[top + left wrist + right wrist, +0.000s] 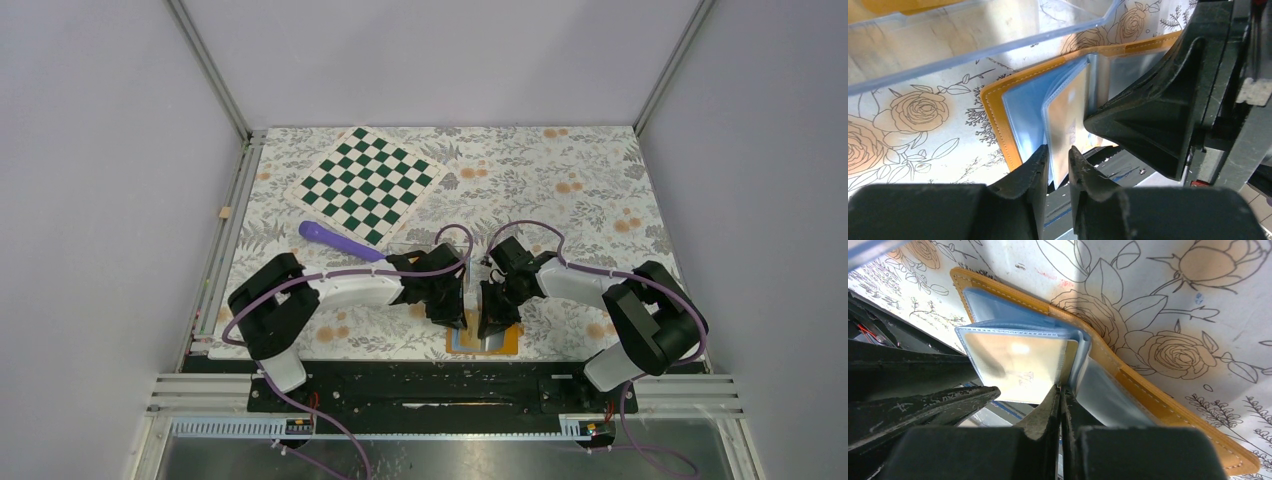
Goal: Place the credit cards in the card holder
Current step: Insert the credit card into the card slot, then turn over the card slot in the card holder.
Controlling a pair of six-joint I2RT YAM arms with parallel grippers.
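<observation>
The orange card holder [511, 346] lies open on the floral cloth at the near edge, its light-blue sleeves [1023, 112] fanned up. One sleeve stands upright with a pale gold credit card [1018, 365] inside; the left wrist view also shows this card [1070, 110]. My left gripper [1059, 150] straddles that sleeve's lower edge, jaws a narrow gap apart and not clamped. My right gripper [1060, 388] is shut, tips at the sleeve's lower corner near the fold; whether it pinches plastic I cannot tell. In the top view, the left gripper [455, 310] and the right gripper [492, 322] meet over the holder.
A clear plastic box [973, 35] with something orange inside sits just beyond the holder. A green-and-white checkered mat [367, 183] lies at the back left, a purple handle [340, 242] beside it. The black rail [440, 385] runs right below the holder.
</observation>
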